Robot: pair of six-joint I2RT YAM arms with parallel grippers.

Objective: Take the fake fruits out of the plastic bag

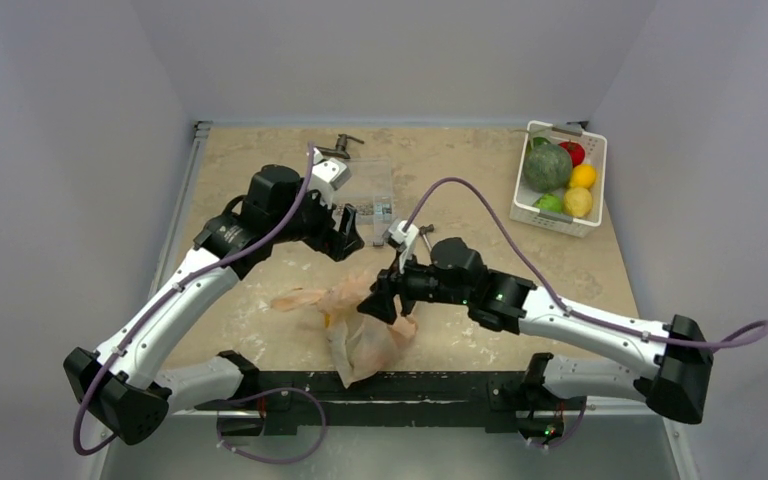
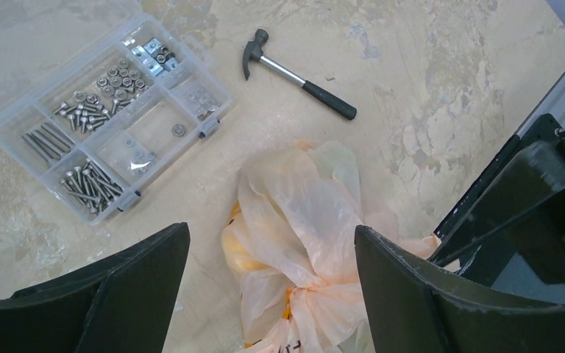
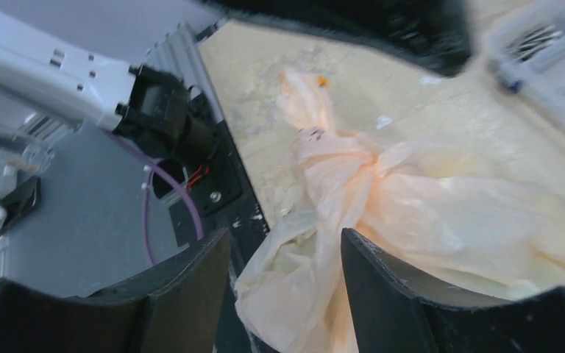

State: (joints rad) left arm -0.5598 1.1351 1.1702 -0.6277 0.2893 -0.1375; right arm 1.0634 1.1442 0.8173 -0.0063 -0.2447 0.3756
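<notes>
Since the thin, crinkly, translucent peach-orange plastic bag slumped at the beige marbled table's near edge is light, floppy and slippery, bunched film is probably best pinched, with left gripper and right gripper both seen jaws-apart over it.

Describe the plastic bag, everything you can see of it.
The plastic bag is thin, crinkly, translucent peach-orange film, crumpled and slumped at the table's near edge. A twisted, knotted handle sticks out and something yellow shows through. The right gripper, fingers apart, is above the bag; the left gripper hangs open above it, apart.
</notes>
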